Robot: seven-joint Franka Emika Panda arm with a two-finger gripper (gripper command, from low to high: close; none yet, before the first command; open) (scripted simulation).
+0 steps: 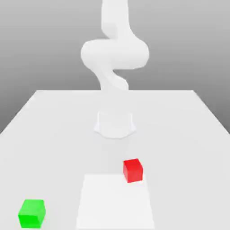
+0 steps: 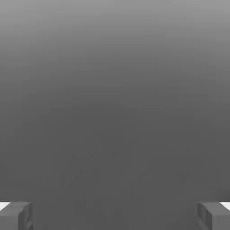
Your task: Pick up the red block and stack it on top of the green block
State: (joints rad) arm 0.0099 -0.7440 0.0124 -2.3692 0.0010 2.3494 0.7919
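- My gripper [image 2: 115, 216] is spread wide, its two fingers [image 2: 15, 218] standing well apart with nothing pinched between them.
- The landmark I go by is the white square [image 1: 115, 202] lying on the pale table [image 1: 179, 134].
- The red block [image 1: 133, 170], the one I am to pick up, sits at the square's edge on the side towards my base [image 1: 115, 126], close to the corner at the exterior view's right. It covers a bit of that edge and is turned slightly askew to it.
- The green block [image 1: 32, 214], the one to stack on, rests on the table off the square's side at the exterior view's left, apart from it and farther from my base than the red one is.
- Neither block touches the other; part of the square's width lies between them, and the top of the green one is bare.
- My base stands beyond the square, apart from it, and my white arm [image 1: 115, 54] rises above that base.
- Past the square and the table, the backdrop [image 1: 36, 45] is plain grey.
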